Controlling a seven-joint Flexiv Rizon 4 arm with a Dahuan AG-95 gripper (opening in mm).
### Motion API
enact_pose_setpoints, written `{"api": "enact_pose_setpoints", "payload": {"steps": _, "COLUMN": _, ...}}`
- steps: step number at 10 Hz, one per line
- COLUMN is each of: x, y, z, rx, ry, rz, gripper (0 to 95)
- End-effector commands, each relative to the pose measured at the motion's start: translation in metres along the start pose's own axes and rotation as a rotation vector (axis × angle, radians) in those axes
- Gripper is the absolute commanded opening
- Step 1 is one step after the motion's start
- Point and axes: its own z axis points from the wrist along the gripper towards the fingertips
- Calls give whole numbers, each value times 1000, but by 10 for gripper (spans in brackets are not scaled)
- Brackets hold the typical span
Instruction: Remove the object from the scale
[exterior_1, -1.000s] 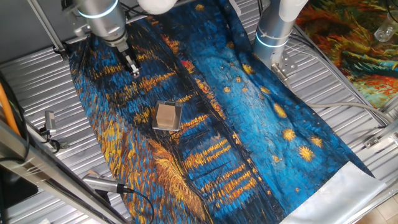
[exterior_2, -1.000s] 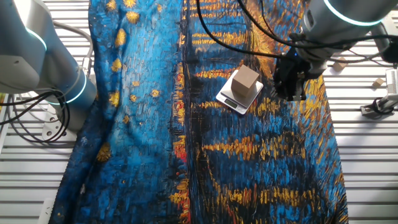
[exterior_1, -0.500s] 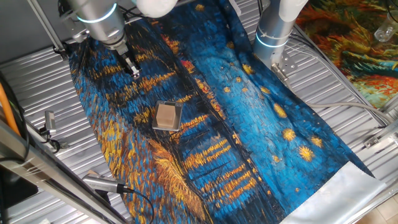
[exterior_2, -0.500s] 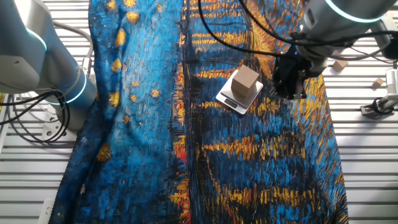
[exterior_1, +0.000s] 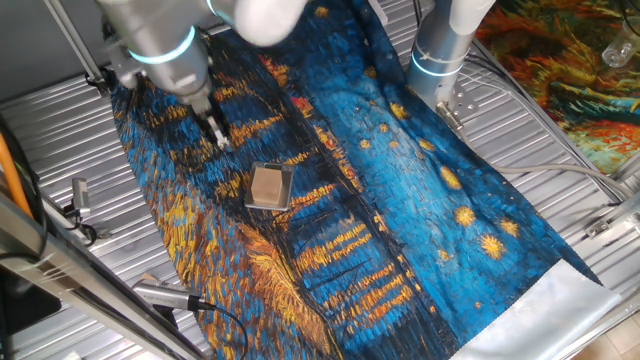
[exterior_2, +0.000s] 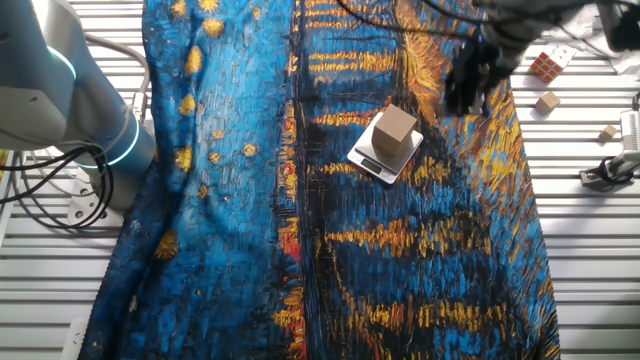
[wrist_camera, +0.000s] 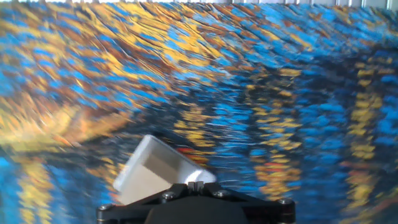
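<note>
The tan block (exterior_1: 266, 185) sits on the thin grey scale (exterior_1: 284, 190), which lies on the blue-and-yellow painted cloth (exterior_1: 400, 200). Both also show in the other fixed view, the block (exterior_2: 395, 127) on the scale (exterior_2: 371, 162). My gripper (exterior_1: 218, 138) hangs over the cloth up-left of the scale, apart from it, fingers together and empty. In the other fixed view the gripper (exterior_2: 465, 95) is up-right of the block and motion-blurred. In the hand view the gripper (wrist_camera: 196, 185) is shut, and a blurred pale square (wrist_camera: 155, 167) lies just beyond the tips; block and plate cannot be told apart there.
A second arm's silver base with a blue ring (exterior_1: 440, 50) stands at the cloth's edge, and shows in the other view (exterior_2: 95, 120). Small cubes (exterior_2: 545, 66) and a wooden block (exterior_2: 546, 101) lie on the ribbed metal table (exterior_2: 590, 250). Cables and rods line the left side (exterior_1: 80, 200).
My gripper and arm have shifted: down the frame toward the scale in one fixed view, up the frame in the other. The block and scale have not moved.
</note>
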Motion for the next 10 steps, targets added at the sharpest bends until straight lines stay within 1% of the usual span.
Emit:
{"api": "enact_pose_setpoints", "payload": {"steps": 1, "x": 1, "y": 28, "z": 16, "rx": -32, "ry": -10, "rz": 58, "gripper": 0}}
{"api": "enact_pose_setpoints", "payload": {"steps": 2, "x": 1, "y": 27, "z": 17, "rx": -40, "ry": -8, "rz": 55, "gripper": 0}}
{"api": "enact_pose_setpoints", "payload": {"steps": 6, "x": 2, "y": 27, "z": 17, "rx": -33, "ry": -7, "rz": 55, "gripper": 0}}
{"api": "enact_pose_setpoints", "payload": {"steps": 7, "x": 2, "y": 27, "z": 17, "rx": -27, "ry": -6, "rz": 68, "gripper": 0}}
{"api": "enact_pose_setpoints", "payload": {"steps": 8, "x": 2, "y": 27, "z": 17, "rx": -33, "ry": -31, "rz": 46, "gripper": 0}}
{"api": "enact_pose_setpoints", "payload": {"steps": 9, "x": 2, "y": 27, "z": 17, "rx": -37, "ry": -43, "rz": 26, "gripper": 0}}
{"api": "enact_pose_setpoints", "payload": {"steps": 10, "x": 2, "y": 27, "z": 17, "rx": -59, "ry": -35, "rz": -23, "gripper": 0}}
